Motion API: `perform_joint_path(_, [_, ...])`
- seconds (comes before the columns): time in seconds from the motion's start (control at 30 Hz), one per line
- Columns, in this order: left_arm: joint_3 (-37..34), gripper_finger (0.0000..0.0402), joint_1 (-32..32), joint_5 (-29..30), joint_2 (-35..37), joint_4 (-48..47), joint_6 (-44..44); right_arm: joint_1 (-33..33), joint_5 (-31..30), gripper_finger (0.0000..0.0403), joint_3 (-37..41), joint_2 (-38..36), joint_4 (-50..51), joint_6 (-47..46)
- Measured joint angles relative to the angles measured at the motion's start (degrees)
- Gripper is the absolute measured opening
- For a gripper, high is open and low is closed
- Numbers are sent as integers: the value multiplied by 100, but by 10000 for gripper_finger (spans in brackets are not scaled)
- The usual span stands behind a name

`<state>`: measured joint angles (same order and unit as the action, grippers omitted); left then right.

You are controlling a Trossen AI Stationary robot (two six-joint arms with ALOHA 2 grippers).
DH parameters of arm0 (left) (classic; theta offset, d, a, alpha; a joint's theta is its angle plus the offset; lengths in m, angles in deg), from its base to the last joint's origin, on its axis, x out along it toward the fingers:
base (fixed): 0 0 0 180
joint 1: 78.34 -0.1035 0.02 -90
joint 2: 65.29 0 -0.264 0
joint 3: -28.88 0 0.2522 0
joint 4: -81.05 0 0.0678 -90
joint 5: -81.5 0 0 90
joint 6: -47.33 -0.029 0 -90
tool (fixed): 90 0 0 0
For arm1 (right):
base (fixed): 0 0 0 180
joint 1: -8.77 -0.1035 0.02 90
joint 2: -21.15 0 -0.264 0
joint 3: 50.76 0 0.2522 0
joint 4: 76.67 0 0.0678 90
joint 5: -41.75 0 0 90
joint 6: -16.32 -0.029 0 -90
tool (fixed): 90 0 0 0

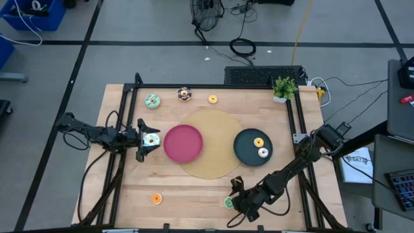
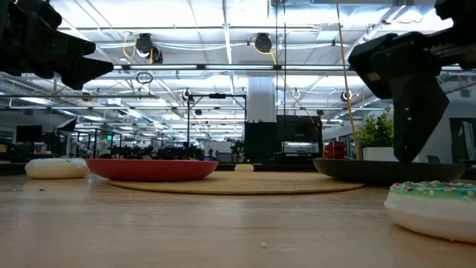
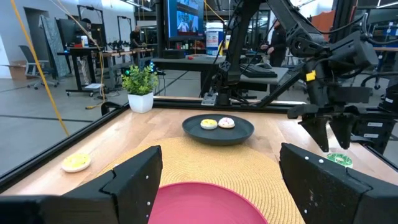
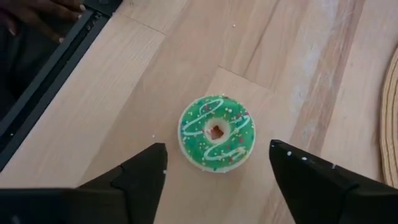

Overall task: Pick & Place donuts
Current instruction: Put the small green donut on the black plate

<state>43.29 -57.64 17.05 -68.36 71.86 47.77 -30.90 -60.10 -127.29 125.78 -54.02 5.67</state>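
Right wrist view is looking straight down on the green donut [image 4: 216, 132], which is lying flat on the bare wooden table [image 4: 298, 74], centred between the right gripper's [image 4: 217, 180] two dark fingers. Those fingers are standing wide apart and holding nothing. From above, this donut [image 1: 229, 202] is sitting near the table's front edge, just beside the right gripper [image 1: 237, 194] and well apart from the black plate [image 1: 244, 147], which is already carrying two donuts. A ring has no long axis, so a straight descent should do. Left gripper [image 1: 147, 140] is hovering over a teal-and-white donut [image 1: 151, 139] beside the pink plate [image 1: 183, 143], fingers apart, empty.
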Motion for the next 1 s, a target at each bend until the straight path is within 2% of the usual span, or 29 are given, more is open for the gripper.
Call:
perform_joint_path(0.17, [0,319,-1,-1,0,0,0,28,6,294,133,108,-398,-16])
perform_joint_path(0.47, [-2,319,0,-1,-2,0,0,25,1,280,233,139,-559,33])
perform_joint_path(1.0, [0,319,-1,-1,0,0,1,133,17,279,227,458,-800,-66])
